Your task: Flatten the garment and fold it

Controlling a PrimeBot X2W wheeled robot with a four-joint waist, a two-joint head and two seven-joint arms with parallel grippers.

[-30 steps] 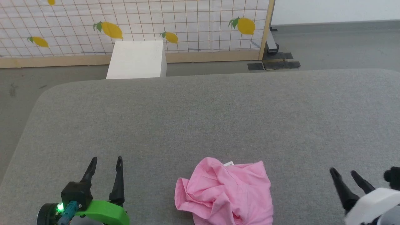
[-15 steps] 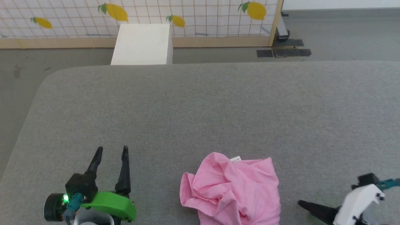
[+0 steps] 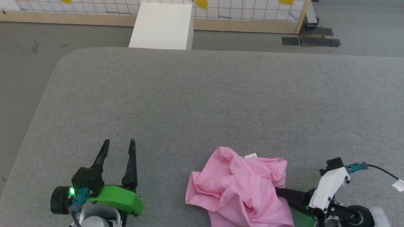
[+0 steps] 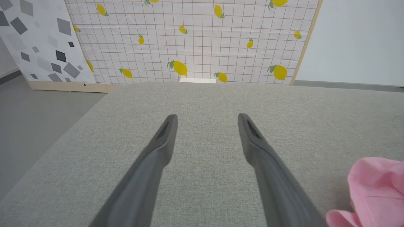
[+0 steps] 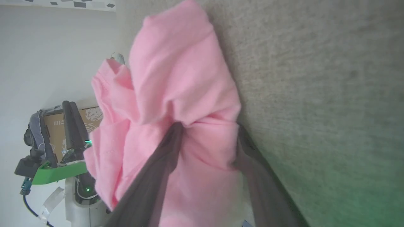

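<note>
Looking down from the head: left hand (image 3: pixel 119 142) spread wide on nothing, with bare grey desk (image 3: pixel 202 101) ahead of it up to the rounded far edge. Crumpled pink garment (image 3: pixel 243 186) well to its right, with a white tag (image 3: pixel 251 155) at the far hem, print unreadable. Right hand (image 3: pixel 284 193) pushed into the cloth's right side.

Left wrist: left hand (image 4: pixel 206 118) parted over open desk (image 4: pixel 202 97), garment (image 4: pixel 375 186) off to its right.

Right wrist: right hand (image 5: pixel 208 129) parted, straddling a bunched fold of garment (image 5: pixel 176 69).

R tool (image 5: pixel 208 129) fingers apart, astride pink garment (image 5: pixel 176 69) fold; surface (image 5: pixel 315 78) to tool's right, L tool (image 5: pixel 70 104) far left.
</note>
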